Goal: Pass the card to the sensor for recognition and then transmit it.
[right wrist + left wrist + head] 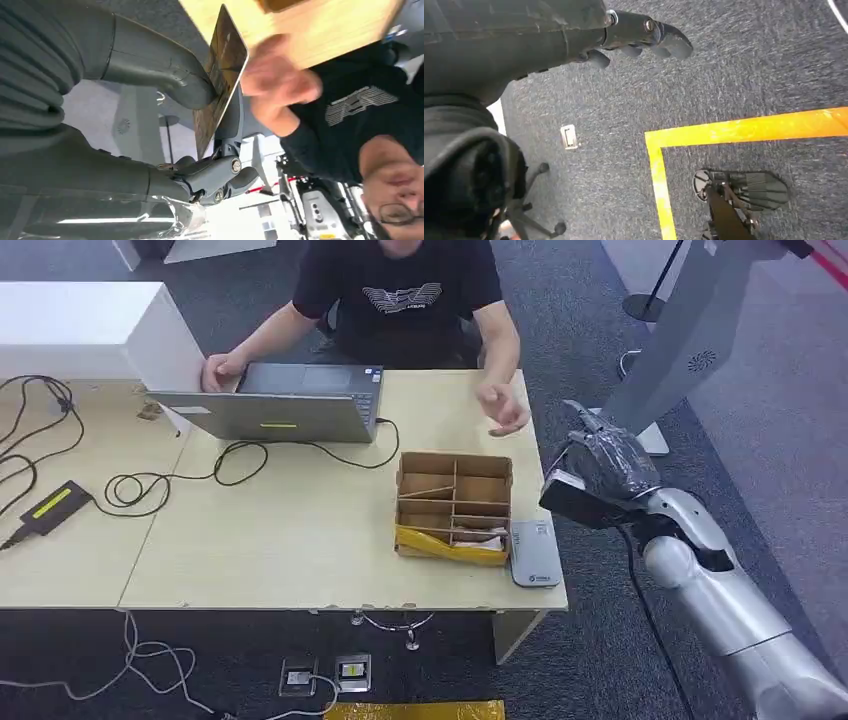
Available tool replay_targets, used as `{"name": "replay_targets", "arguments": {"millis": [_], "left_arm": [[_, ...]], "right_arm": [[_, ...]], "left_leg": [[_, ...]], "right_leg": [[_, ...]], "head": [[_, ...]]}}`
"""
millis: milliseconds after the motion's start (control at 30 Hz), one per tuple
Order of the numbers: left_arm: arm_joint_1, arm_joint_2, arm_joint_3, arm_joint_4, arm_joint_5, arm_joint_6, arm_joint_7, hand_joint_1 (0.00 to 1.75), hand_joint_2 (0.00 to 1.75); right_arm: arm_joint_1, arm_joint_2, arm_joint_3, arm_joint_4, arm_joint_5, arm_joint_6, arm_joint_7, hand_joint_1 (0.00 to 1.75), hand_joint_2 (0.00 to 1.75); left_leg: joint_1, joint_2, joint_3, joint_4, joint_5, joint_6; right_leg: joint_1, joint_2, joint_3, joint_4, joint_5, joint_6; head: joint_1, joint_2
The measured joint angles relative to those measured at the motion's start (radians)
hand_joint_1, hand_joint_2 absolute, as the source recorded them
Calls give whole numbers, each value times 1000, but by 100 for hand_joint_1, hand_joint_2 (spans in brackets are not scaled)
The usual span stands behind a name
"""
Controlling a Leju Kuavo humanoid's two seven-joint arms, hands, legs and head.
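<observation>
Card (pixel 220 82): thin, dark glossy face w/ pale edge, rounded corners, pinched edge-on in the right robot hand (pixel 600 462), off the bench's (pixel 300 540) right edge, past the sensor. Sensor (pixel 534 552): flat grey pad lying at bench's front-right corner, touching the cardboard box's right side.

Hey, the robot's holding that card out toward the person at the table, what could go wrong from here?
The right hand pinches the card near one edge between thumb and fingers, so a tug or bump might twist it loose and drop it to the floor. The person's hand is blurred, apparently moving close by, and could knock the card or get caught by the fingers. The sensor sits at the table's edge, where the arm could nudge it off.
</observation>
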Motion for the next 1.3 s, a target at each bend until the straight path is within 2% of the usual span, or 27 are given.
{"name": "replay_targets", "arguments": {"millis": [167, 500, 533, 567, 1000, 1167, 1300], "left_arm": [[1, 0, -16, 0, -11, -7, -3, 0, 0], [0, 3, -40, 0, -31, -14, -5, 0, 0], [0, 3, -41, 0, -31, -14, -5, 0, 0], [0, 3, -41, 0, -31, -14, -5, 0, 0], [0, 3, -58, 0, -26, -14, 8, 0, 0], [1, 2, -59, 0, -8, -13, 21, 0, 0], [2, 3, -64, 1, 2, -13, 29, 0, 0]], "right_arm": [[-2, 39, 0, 13, 16, 5, 7, 175, 175], [35, 56, -15, 13, 63, 34, 42, 175, 175], [41, 56, -19, 9, 65, 34, 42, 14, 175], [44, 58, -23, 7, 66, 34, 42, 0, 175], [78, 63, -49, -24, 187, 32, 87, 0, 175], [121, 43, -85, -119, 223, 90, 186, 0, 175], [190, 6, -144, -279, 220, 166, 261, 0, 175]], "left_leg": [[0, -2, 0, 0, 0, 0], [0, -1, 0, 0, 0, 0], [0, -1, 0, 0, 0, 0], [0, -1, 0, 0, 0, 0], [0, -1, 0, 0, 0, 0], [0, -2, 0, 1, 0, 0], [0, -1, 0, 1, 0, 0]], "right_leg": [[0, -1, 0, 0, 0, 0], [0, 0, 0, 0, 0, 0], [0, -1, 0, 0, 0, 0], [0, -1, 0, 0, 0, 0], [0, 0, 0, 0, 0, 0], [0, -1, 0, 0, 0, 0], [0, 0, 0, 0, 0, 0]], "head": [[0, 0], [0, 0], [0, 0], [0, 0], [0, 0], [0, 0], [0, 0]]}}
